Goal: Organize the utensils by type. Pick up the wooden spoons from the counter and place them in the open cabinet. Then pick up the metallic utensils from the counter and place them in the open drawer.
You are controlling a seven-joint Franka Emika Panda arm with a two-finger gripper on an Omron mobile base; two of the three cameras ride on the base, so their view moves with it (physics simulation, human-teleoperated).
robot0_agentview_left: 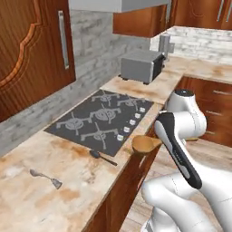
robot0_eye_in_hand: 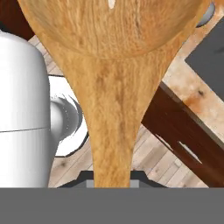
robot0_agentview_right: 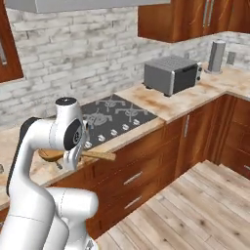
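A wooden spoon (robot0_eye_in_hand: 109, 87) is held in my gripper (robot0_eye_in_hand: 113, 180), which is shut on its handle. The spoon hangs level just off the counter's front edge, its bowl (robot0_agentview_left: 145, 144) close to the stove corner. From the right base view my gripper (robot0_agentview_right: 72, 158) grips the spoon (robot0_agentview_right: 100, 155) mid-handle, under the arm's wrist. A dark metal spoon (robot0_agentview_left: 102, 157) lies on the counter in front of the stove. On the counter's near left lies a silver utensil (robot0_agentview_left: 45, 177).
A black gas stove (robot0_agentview_left: 102, 117) is set into the marble counter (robot0_agentview_left: 27, 199). A grey toaster oven (robot0_agentview_left: 141, 65) stands behind it, with a metal cylinder (robot0_agentview_right: 216, 56) in the corner. Closed wooden drawers (robot0_agentview_right: 132, 178) sit below, above a wood floor.
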